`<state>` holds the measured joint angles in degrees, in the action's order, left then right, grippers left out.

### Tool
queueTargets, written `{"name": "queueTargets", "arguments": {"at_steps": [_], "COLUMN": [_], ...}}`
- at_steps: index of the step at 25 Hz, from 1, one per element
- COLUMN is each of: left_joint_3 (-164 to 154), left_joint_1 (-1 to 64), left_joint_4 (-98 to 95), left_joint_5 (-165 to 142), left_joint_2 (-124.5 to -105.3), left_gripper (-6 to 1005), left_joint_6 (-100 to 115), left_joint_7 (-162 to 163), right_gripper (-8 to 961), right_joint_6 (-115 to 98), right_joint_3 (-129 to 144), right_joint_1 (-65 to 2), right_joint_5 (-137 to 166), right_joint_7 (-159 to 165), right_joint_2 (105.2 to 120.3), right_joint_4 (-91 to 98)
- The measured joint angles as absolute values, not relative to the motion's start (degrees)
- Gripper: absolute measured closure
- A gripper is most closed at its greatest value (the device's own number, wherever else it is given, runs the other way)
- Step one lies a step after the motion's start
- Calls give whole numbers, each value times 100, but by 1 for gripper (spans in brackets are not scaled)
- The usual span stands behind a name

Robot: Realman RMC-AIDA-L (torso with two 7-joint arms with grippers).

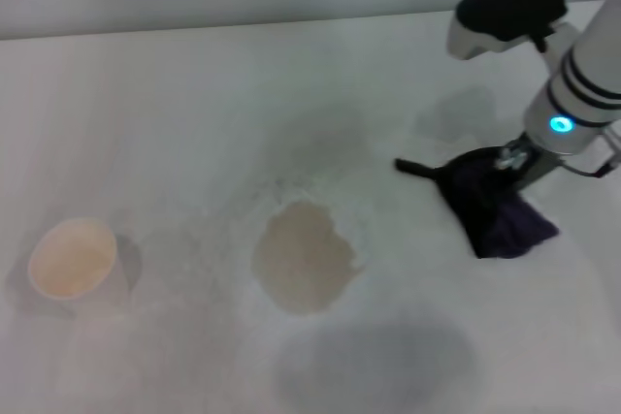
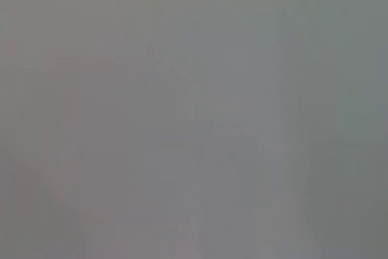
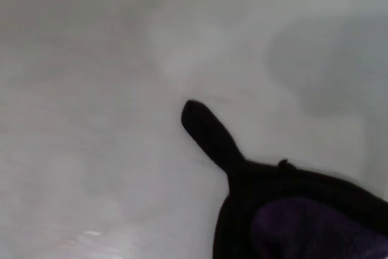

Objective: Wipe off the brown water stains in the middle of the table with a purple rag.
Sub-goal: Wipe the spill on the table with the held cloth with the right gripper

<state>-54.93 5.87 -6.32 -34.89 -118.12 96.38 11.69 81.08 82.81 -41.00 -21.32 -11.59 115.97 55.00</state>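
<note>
The brown water stains form one pale tan blotch in the middle of the white table. To its right lies the purple rag, bunched up, its black tail pointing toward the stain. My right gripper stands on the rag's upper edge, shut on the cloth, a hand's width right of the stain. In the right wrist view the purple rag and its black tail lie close on the table. My left gripper is out of view; its wrist view shows only plain grey.
A white paper cup stands at the left, well apart from the stain. Faint grey shadows fall on the table in front of the stain and behind the rag. The table's far edge runs along the wall.
</note>
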Motion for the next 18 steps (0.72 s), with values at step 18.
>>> {"name": "queueTargets", "arguments": {"at_steps": [18], "left_joint_3": [-5510], "left_joint_1": [536], "left_joint_4": [-633], "left_joint_5": [-3519], "left_joint_2": [-11854], "left_gripper": [116], "left_joint_6": [9661], "left_joint_7": [1171], "right_gripper": [847], "right_joint_6": [7343], "right_joint_3": [11705], "right_joint_1": [-4846], "right_joint_5": [-4455], "right_joint_7": [45], "right_joint_2": [11619], "right_joint_4": [6209]}}
